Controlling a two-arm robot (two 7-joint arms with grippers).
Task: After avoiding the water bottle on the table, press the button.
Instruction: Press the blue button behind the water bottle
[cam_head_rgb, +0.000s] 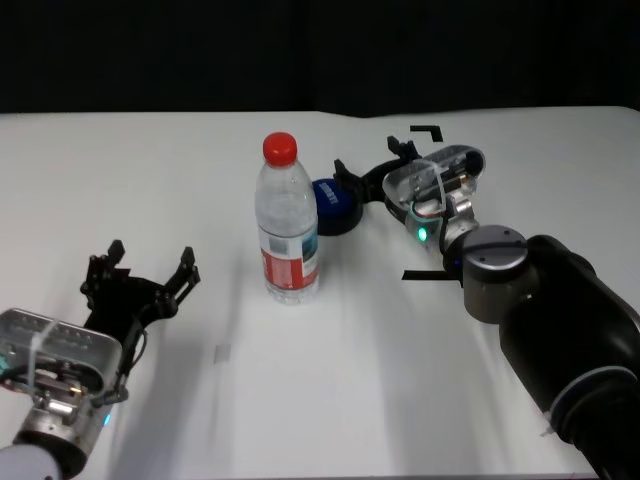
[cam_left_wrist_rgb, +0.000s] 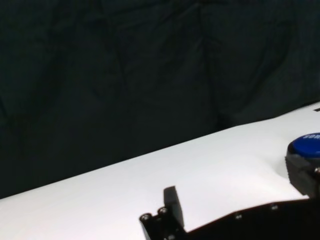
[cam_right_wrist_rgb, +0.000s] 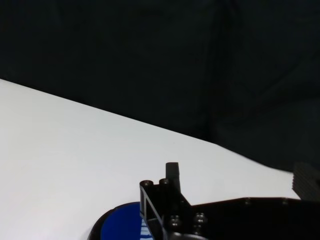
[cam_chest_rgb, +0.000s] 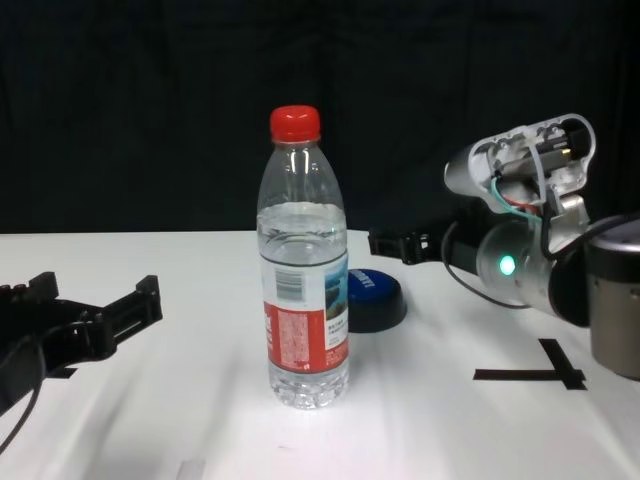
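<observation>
Nearest the head camera, the left gripper (cam_head_rgb: 140, 280) rests parked at the table's (cam_head_rgb: 330, 400) near left, fingers spread wide and empty. Centre stands the tall clear plastic water bottle (cam_head_rgb: 287, 222) with red cap. Just behind it sits the low blue dome button (cam_head_rgb: 333, 203). The right gripper (cam_head_rgb: 372, 175) reaches from the bottle's right side, evidently skirting it; fingers apart, empty, beside the button.

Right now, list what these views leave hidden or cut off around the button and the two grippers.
- button: head view, left edge hidden behind the water bottle; cut by the frame edge in both wrist views.
- right gripper: whether it touches the button cannot be told; chest view shows only one finger.
- button lettering: too small to read.
- left gripper: parked, open, apart from the bottle.
</observation>
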